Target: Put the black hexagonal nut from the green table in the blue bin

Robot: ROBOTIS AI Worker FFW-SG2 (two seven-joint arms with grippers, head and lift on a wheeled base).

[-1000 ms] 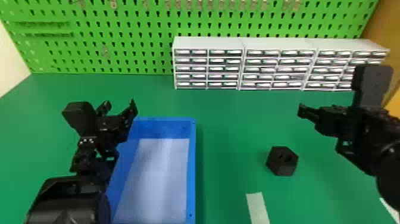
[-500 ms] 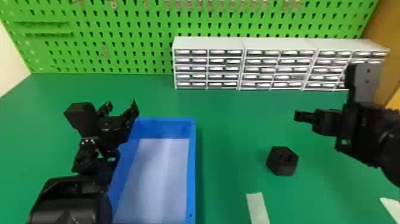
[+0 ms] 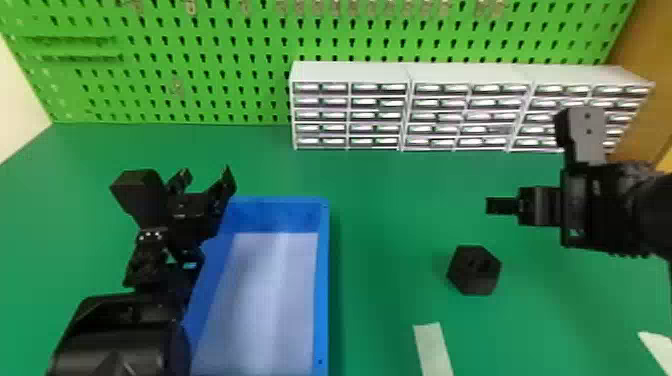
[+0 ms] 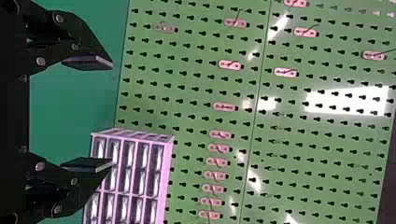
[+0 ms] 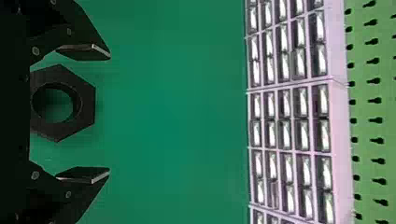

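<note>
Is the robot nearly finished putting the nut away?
Not yet. The right gripper is open and still moving toward the black nut, so that bit isn't done yet. Nothing is held. Picking up the nut and dropping it in the blue bin are left.

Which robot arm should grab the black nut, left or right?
Right, I think! The right gripper hovers open near the black nut, while the left gripper is farther away, over by the blue bin.

Green table (image 3: 390,200) beneath nut (image 3: 470,282), bin (image 3: 321,280), drawer cabinets (image 3: 350,72), pale strips (image 3: 432,347)
</note>
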